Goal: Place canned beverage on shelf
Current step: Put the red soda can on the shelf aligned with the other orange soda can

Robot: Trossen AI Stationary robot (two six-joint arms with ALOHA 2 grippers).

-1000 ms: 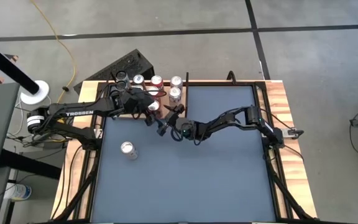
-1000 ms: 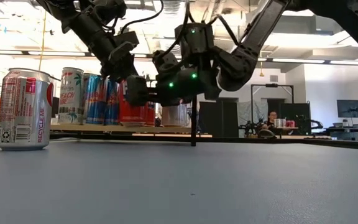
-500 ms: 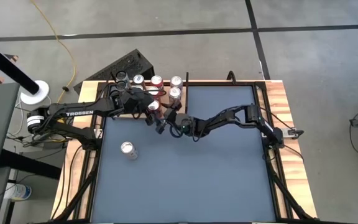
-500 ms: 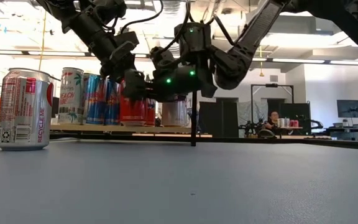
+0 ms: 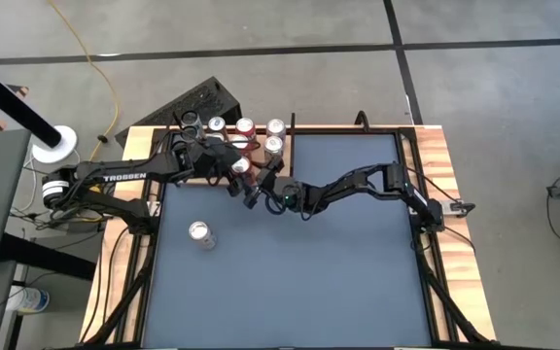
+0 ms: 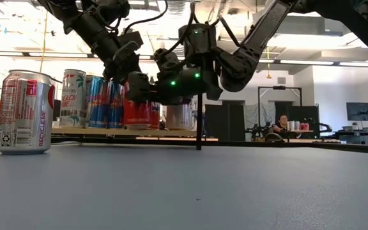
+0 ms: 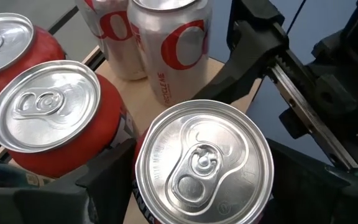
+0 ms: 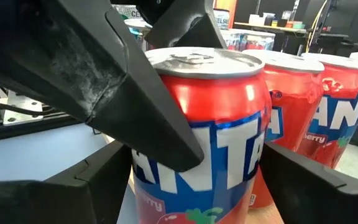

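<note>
Even, bright light (ceiling glare behind), sharp.

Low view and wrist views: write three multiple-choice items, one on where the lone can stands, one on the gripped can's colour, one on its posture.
1. Where does the lone silver-and-red aluminium can stand?
A. On the blue tabletop, apart from the light-brown wooden shelf
B. On top of another can
C. On the floor

2. What is the main colour of the Fanta can between the left gripper's fingers?
A. Green
B. Red
C. Yellow

3. How does that Fanta can stand?
A. Upright
B. On its side
C. Upside down

Answers:
1. A: it stands alone on the tabletop, clear of the shelf.
2. B: the right wrist view shows a red body, with the right gripper close beside it.
3. A: its tabbed lid faces up.
</note>
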